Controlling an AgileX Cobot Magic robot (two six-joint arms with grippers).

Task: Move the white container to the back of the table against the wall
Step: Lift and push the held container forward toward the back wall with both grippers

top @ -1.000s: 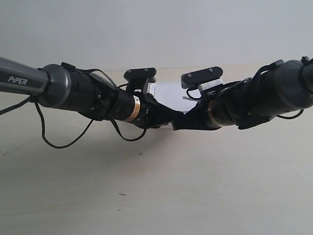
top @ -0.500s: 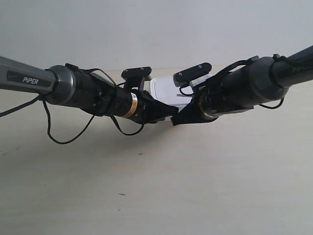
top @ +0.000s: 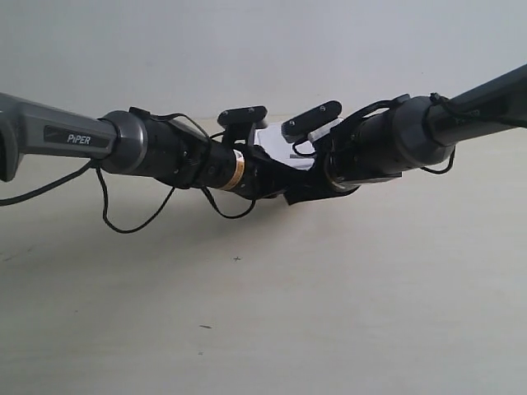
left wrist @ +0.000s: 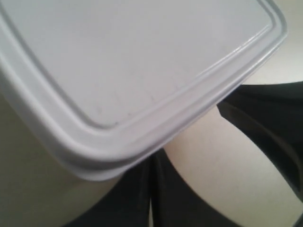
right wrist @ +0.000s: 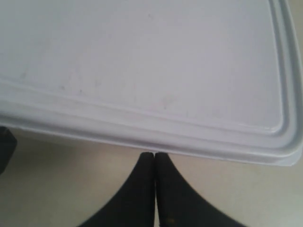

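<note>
The white container (top: 274,146) lies on the table (top: 329,313) close to the wall (top: 247,49), mostly hidden behind the two arms. Its rimmed lid fills the left wrist view (left wrist: 142,61) and the right wrist view (right wrist: 142,61). My left gripper (left wrist: 151,158) is shut, its tips tucked under the lid's rim near a rounded corner. My right gripper (right wrist: 155,155) is shut too, with its tips touching the container's long side. In the exterior view both grippers (top: 278,188) (top: 295,196) meet at the container's near side.
A black cable (top: 123,226) hangs in a loop from the arm at the exterior view's left. The other arm's black gripper (left wrist: 270,127) shows beside the container in the left wrist view. Small dark specks (top: 237,259) mark the table.
Both arms have reached further toward the wall, and the container has slid back with them. The arm at the exterior view's right has stretched out.
</note>
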